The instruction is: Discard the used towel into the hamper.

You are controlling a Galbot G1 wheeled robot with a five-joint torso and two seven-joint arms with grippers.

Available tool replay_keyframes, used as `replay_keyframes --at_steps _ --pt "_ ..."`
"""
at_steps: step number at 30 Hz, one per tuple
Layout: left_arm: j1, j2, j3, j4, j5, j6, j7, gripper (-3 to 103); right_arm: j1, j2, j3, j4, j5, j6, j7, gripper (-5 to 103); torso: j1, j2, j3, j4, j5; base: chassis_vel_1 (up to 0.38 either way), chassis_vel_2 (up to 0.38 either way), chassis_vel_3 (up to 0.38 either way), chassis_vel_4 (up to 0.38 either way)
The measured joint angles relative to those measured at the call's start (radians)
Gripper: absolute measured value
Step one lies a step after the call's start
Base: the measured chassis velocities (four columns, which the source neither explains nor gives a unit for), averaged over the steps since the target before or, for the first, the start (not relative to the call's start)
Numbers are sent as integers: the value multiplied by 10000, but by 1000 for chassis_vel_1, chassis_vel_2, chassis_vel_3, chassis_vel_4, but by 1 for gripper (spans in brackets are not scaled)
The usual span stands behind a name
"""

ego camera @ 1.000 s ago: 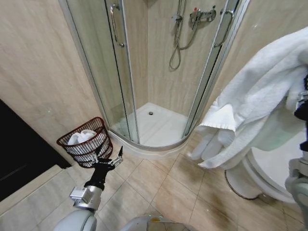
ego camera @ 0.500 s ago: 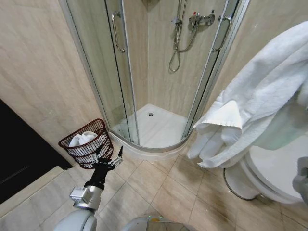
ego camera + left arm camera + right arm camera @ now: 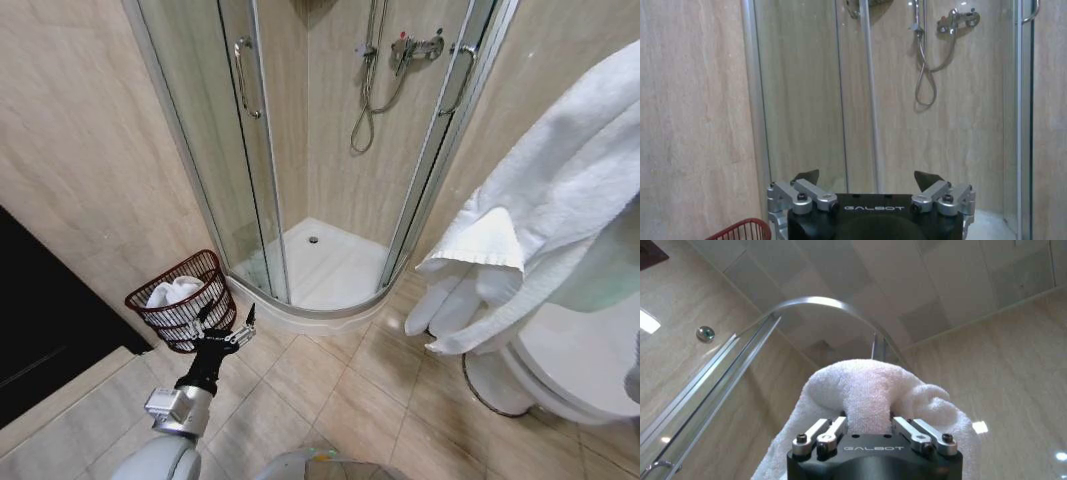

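Note:
A big white towel (image 3: 560,190) hangs in the air at the right of the head view, above the toilet. In the right wrist view my right gripper (image 3: 867,427) is shut on a bunched fold of the towel (image 3: 867,385), held up toward the ceiling. The hamper (image 3: 203,264), a dark red wire basket, stands on the floor by the left wall next to the shower and holds a white cloth (image 3: 172,292). My left gripper (image 3: 228,318) is low, just right of the hamper, open and holding nothing. The left wrist view shows the left gripper (image 3: 867,177) and the hamper's rim (image 3: 740,231).
A glass corner shower cabin (image 3: 250,150) with a white tray fills the middle back. A white toilet (image 3: 580,370) stands at the lower right under the towel. A dark panel (image 3: 40,330) lines the left wall. Tiled floor (image 3: 340,400) lies between hamper and toilet.
The towel has swung slightly and sits a bit higher on the right. The right arm's dark parts have left the picture's right edge. The left arm has not moved.

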Motion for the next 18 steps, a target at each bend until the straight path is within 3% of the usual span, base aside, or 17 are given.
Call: replay_keyframes --at_steps 18 --pt "0 0 0 0 0 0 0 93 86 29 -117 3 369 71 50 20 325 810 485 -1 1 0 0 0 0"
